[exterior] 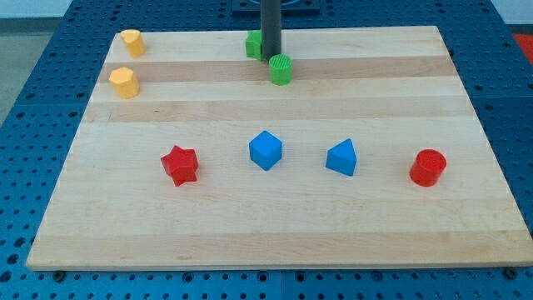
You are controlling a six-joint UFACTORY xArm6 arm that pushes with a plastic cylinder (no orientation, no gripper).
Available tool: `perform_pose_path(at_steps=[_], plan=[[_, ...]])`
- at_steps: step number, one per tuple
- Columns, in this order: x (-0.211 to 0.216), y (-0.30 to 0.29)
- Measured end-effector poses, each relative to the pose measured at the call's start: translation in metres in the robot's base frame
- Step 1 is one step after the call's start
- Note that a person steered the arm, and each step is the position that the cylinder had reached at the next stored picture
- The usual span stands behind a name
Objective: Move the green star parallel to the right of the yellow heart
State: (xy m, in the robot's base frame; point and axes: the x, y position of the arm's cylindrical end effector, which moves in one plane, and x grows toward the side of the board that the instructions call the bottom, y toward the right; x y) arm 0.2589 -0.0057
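Observation:
My tip (271,58) is at the view's top centre, between two green blocks. One green block (253,44) touches the rod's left side and is partly hidden by it; it looks angular, like the star. A rounder green block (281,70) lies just below and right of the tip, close to it or touching it. Two yellow blocks are at the view's top left, one (132,42) near the board's top edge and one (124,82) below it. I cannot tell which of them is the heart.
A row of blocks crosses the lower middle of the wooden board (466,100): a red star (180,165), a blue cube (265,150), a blue triangle (341,157) and a red cylinder (428,167). The board's top edge is just behind the tip.

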Motion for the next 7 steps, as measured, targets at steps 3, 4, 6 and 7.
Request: perform_pose_path(at_steps=[3,4,6,7], plan=[[-0.03,-0.026],[-0.03,-0.007],[-0.03,0.005],[-0.017,0.005]])
